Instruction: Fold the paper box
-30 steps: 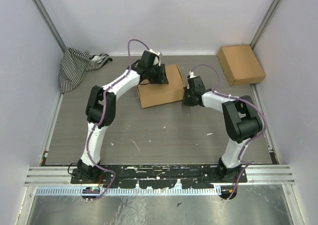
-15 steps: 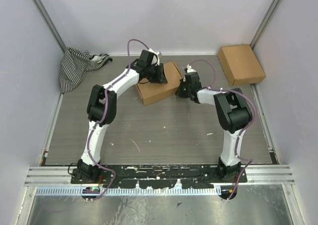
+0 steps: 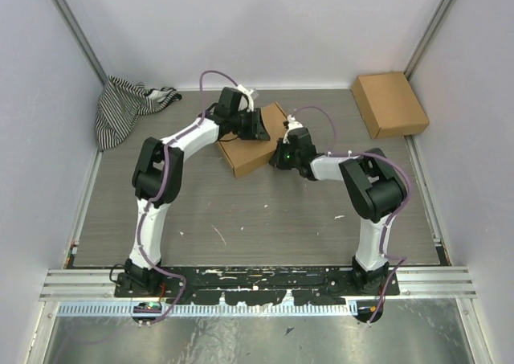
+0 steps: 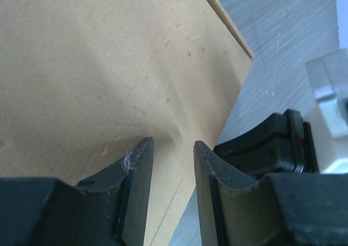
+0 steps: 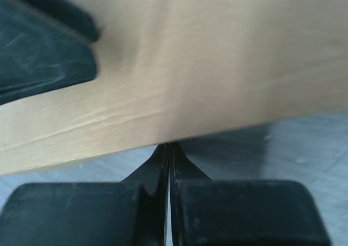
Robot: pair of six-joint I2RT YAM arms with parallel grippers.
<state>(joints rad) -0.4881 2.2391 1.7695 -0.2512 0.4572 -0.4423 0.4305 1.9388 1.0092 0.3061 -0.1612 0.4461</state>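
Note:
The paper box (image 3: 245,153) is a shallow closed brown cardboard box lying skewed on the table's far middle. My left gripper (image 3: 259,128) rests over its top near the right corner. In the left wrist view its jaws (image 4: 173,148) stand slightly apart with the box top (image 4: 109,67) behind them. My right gripper (image 3: 278,156) is shut. In the right wrist view its tips (image 5: 168,146) touch the lower edge of the box's side wall (image 5: 217,56).
A smaller ready-made brown box (image 3: 389,104) lies at the back right by the wall. A black-and-white striped cloth (image 3: 124,107) is bunched at the back left. White walls enclose the table on three sides.
My right gripper has swung left up against the box's right side. The box has turned and slid a little to the left. My left gripper has stayed nearly in place.

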